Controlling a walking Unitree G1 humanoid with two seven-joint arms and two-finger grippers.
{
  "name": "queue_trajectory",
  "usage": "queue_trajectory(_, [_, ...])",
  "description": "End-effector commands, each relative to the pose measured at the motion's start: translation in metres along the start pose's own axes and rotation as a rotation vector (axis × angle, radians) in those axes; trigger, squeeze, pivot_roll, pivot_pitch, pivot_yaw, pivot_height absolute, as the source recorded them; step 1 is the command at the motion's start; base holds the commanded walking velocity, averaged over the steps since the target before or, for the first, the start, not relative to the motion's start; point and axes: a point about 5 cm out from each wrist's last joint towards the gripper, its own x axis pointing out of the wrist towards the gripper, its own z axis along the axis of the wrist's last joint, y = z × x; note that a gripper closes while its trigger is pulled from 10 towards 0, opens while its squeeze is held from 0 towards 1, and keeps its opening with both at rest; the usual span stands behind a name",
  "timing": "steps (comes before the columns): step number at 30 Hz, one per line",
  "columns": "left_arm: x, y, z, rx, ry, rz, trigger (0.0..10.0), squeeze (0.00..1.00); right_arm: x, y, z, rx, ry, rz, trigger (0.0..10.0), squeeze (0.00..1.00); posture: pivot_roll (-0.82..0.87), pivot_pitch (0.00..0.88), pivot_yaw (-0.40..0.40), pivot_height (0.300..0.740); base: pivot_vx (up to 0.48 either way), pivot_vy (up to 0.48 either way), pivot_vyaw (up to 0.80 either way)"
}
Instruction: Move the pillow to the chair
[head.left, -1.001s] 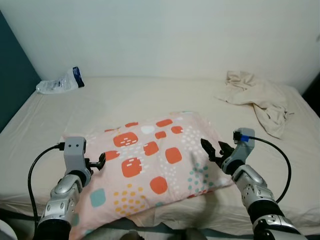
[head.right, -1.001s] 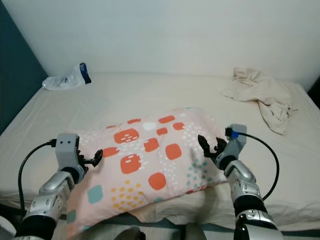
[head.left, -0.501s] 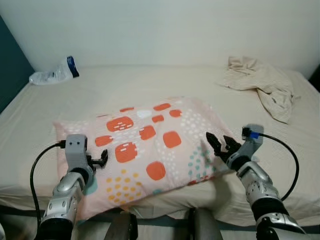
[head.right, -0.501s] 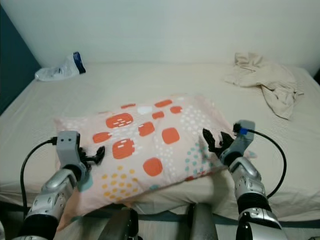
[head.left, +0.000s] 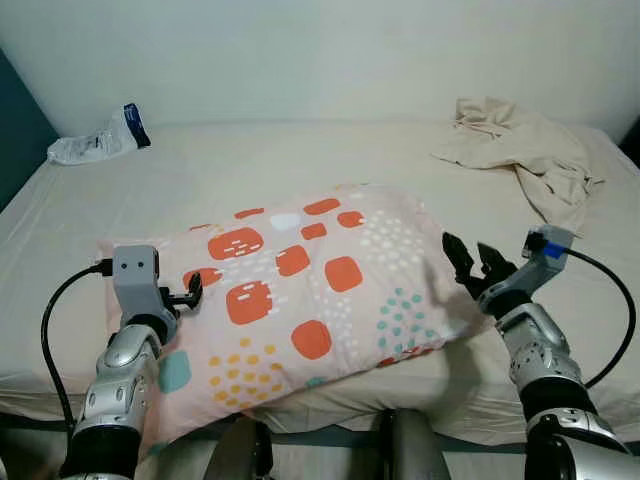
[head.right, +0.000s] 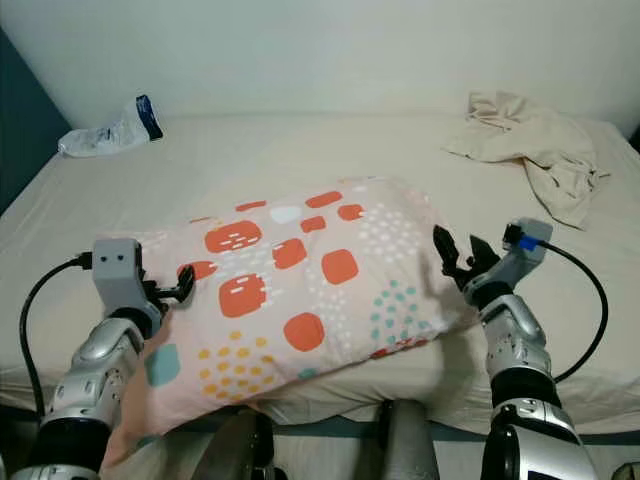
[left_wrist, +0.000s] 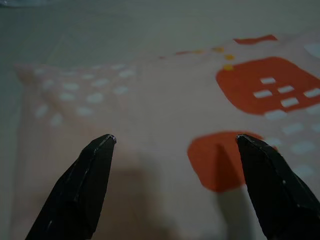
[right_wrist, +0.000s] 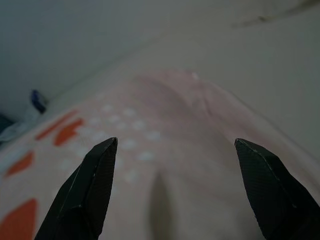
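On the near part of the bed (head.left: 300, 160) lies one pillow (head.left: 300, 290), pink with orange squares, teal squares and white dots, its near left corner hanging over the bed's front edge. Two grippers flank it. The left gripper (head.left: 190, 292) sits at the pillow's left end, fingers spread, one fingertip (left_wrist: 102, 145) over pale fabric and the other over an orange patch. The right gripper (head.left: 468, 262) sits at the pillow's right end, fingers also spread apart, nothing held between them. One crumpled beige cloth (head.left: 525, 155) lies at the far right of the bed. One clear plastic bag (head.left: 95, 140) with a dark blue end lies at the far left, near the wall (head.left: 320, 50).
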Motion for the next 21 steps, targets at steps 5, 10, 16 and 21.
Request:
queue_trajectory(5, [0.005,0.033,0.017,0.006,-0.013,0.099,10.0,1.00,-0.007,-0.015,0.006,0.072,-0.070,-0.072,10.0,1.00,0.02,0.238,0.083,0.605,0.000,0.000,0.00])
queue_trajectory(10, [0.009,0.059,0.029,-0.062,0.017,0.140,10.0,1.00,-0.011,-0.029,0.027,0.129,-0.176,-0.090,10.0,1.00,0.03,0.269,0.098,0.605,0.000,0.000,0.00])
queue_trajectory(16, [0.002,0.065,0.007,-0.143,0.201,0.101,10.0,0.63,-0.016,-0.038,0.028,0.137,-0.154,-0.085,10.0,0.00,0.04,0.311,0.109,0.605,0.000,0.000,0.00])
queue_trajectory(21, [-0.009,0.059,-0.013,-0.218,0.323,0.040,10.0,0.00,-0.009,-0.023,0.013,0.200,-0.098,0.004,10.0,0.00,0.04,0.340,0.108,0.605,0.000,0.000,0.00])
